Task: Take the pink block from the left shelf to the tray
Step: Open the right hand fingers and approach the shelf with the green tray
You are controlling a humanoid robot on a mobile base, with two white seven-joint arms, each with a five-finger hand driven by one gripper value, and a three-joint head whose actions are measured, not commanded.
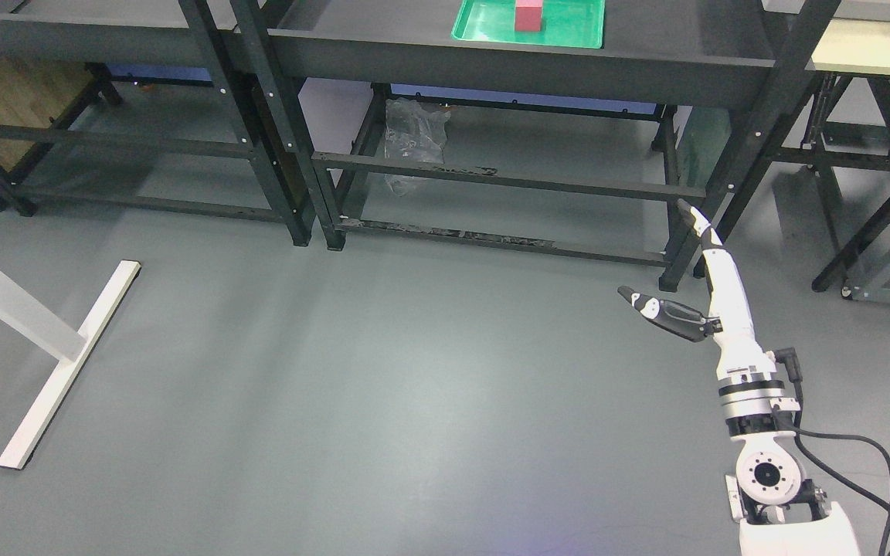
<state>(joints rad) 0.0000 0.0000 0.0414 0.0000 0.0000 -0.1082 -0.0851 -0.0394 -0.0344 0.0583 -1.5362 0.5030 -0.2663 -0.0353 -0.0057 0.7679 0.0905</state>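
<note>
A pink block (528, 15) stands on a green tray (568, 31) on the dark shelf top (414, 35) at the upper middle of the head view. My right hand (681, 270) hangs low at the right, far below the tray, over the floor. Its fingers are straight and its thumb sticks out to the left, with nothing held. My right arm comes up from the lower right corner. The left arm does not show.
Dark metal shelf frames (283, 154) cross the top, with low crossbars (507, 181) and a crumpled plastic bag (412, 139) behind them. A white table leg and foot (66, 363) lie at the left. Another rack (878, 201) stands at the right. Grey floor fills the middle.
</note>
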